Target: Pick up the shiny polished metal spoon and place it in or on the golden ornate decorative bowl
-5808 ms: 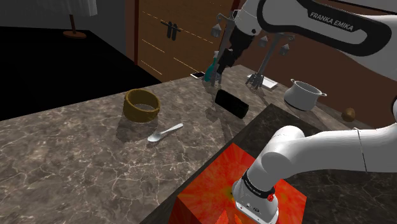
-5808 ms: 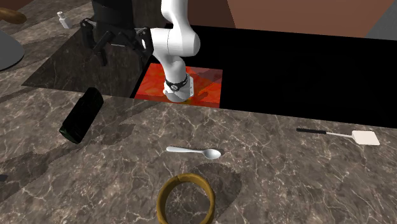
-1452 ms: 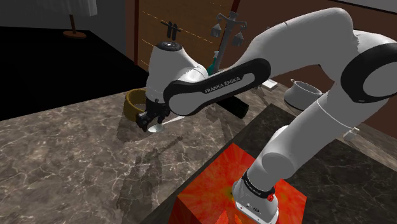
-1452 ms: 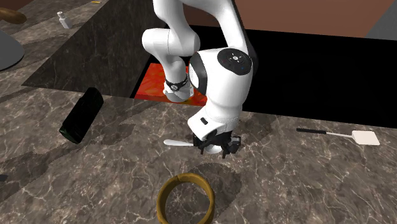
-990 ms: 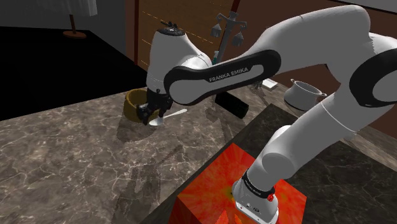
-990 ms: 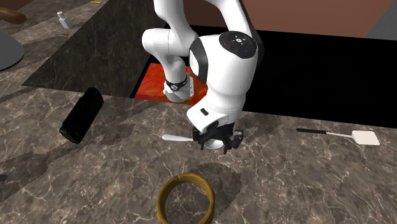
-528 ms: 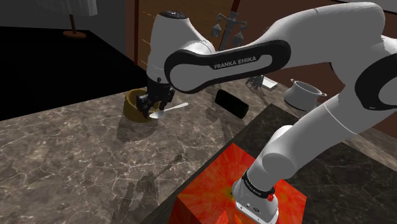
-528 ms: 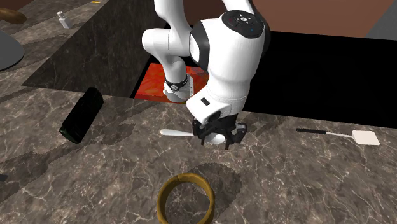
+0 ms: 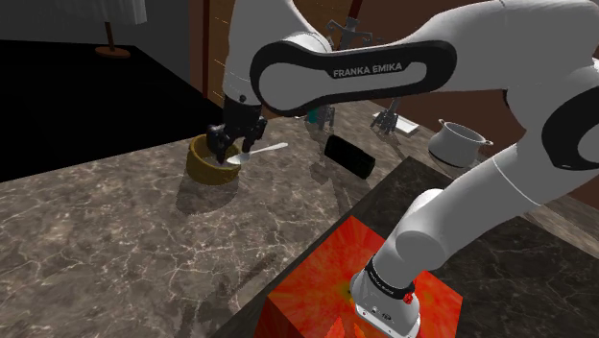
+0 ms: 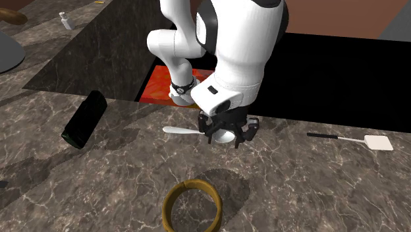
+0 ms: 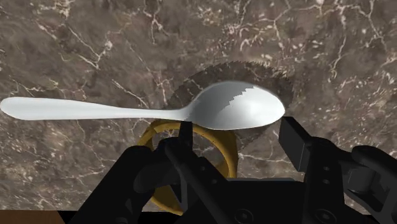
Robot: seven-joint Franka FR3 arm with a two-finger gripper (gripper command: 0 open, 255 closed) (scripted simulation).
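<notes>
Status: pale glossy metal spoon (image 11: 235, 107) is clamped at its scoop end between the fingers of the black two-finger gripper (image 10: 226, 138). The handle sticks out level to one side, clear of the dark veined marble counter (image 10: 316, 191). The golden ring-shaped bowl (image 10: 191, 184) sits on the counter, showing partly behind the spoon in the wrist view.

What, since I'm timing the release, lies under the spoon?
Below the spoon lies the marble counter; the golden bowl is off to the side. The tool covers much of the bowl.
</notes>
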